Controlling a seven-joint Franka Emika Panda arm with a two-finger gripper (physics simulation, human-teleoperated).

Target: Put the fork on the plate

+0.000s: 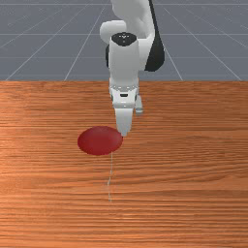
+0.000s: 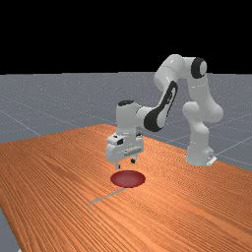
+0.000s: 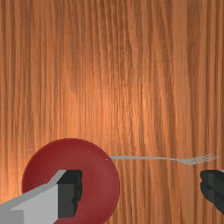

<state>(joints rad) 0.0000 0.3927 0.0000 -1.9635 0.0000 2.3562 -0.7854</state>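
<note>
Wooden table (image 3: 131,78) spread below the open claw (image 3: 141,189); a quarter-turn seemed needed to pinch the fork (image 3: 140,158) crosswise, clear of the plate (image 3: 98,175).

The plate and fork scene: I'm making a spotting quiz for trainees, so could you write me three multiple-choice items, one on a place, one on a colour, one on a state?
1. Where is the fork in relation to the plate?
A) Wholly on it
B) Upright at its middle
C) On the table, handle end by the plate's rim

2. What colour is the plate?
A) Red
B) Blue
C) White

3. What is the state of the tool?
A) Shut on the fork
B) Open, holding nothing
C) Shut on the plate's rim

Key:
1. C: the wrist view shows the handle end at the rim and the tines out over bare wood.
2. A: all three views show it dark red.
3. B: in the wrist view the fingers stand wide apart, nothing gripped.
</note>
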